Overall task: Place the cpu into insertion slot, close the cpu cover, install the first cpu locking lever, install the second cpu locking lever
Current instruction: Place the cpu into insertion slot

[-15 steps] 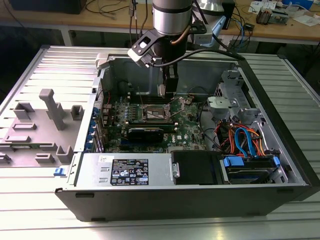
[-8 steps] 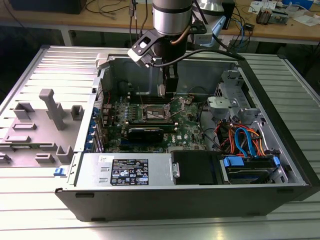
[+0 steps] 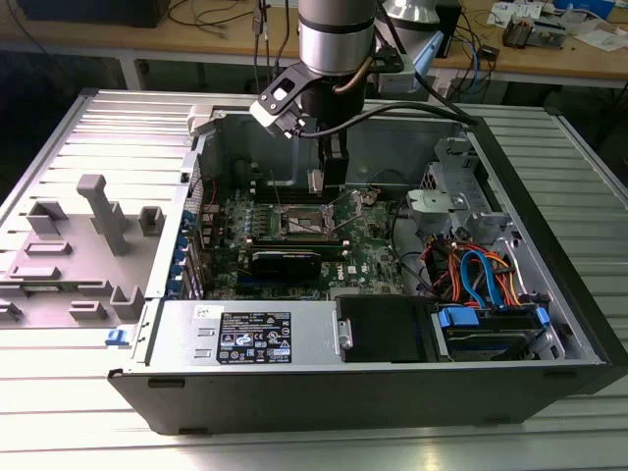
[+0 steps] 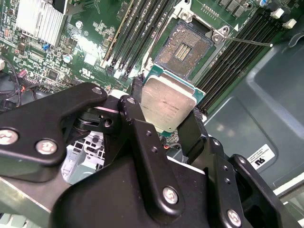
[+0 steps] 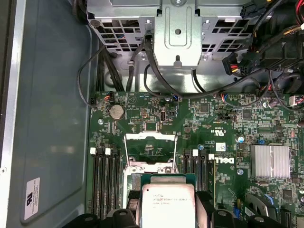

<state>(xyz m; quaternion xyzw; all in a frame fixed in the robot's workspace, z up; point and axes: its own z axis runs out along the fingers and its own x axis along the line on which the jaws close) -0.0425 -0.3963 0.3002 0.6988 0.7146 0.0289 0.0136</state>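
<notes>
Silvery-grey metal first: the top of the cpu [image 4: 168, 102] is nearest the second wrist camera. It is pinched by opposite edges between the black fingers [image 4: 134, 110] of the gripper [image 4: 164, 116], which is clamped tight on it. The chip hangs in the air and touches nothing but those fingers. Just beyond it lies the insertion slot [image 4: 185, 47], bare with its contact field exposed; the chip is not seated. In the first wrist view the cpu cover [image 5: 149, 137] stands swung up off the slot, with green board showing through its window. A thin wire locking lever [image 4: 249, 43] juts free from one corner of the slot, out over the long black memory slots [image 4: 137, 33] that flank the slot on both sides. Farther out on the green motherboard [image 5: 213, 118] are a coin cell [image 5: 116, 111] and a finned heatsink [image 5: 270, 161]. Past the board's edge is a perforated metal drive cage [image 5: 178, 28] with black cables looped in front of it. In the exterior view the arm [image 3: 334, 39] reaches down into the open computer case [image 3: 549, 245] and holds the chip above the board, close to the slot. Also inside the case are a labelled power supply [image 3: 250, 339] and blue and orange cables [image 3: 481, 275]. Grey plastic fixtures [image 3: 98, 216] stand on the ribbed table [image 3: 59, 412] at the exterior view's left. Wooden benches [image 3: 549, 59] lie beyond.
</notes>
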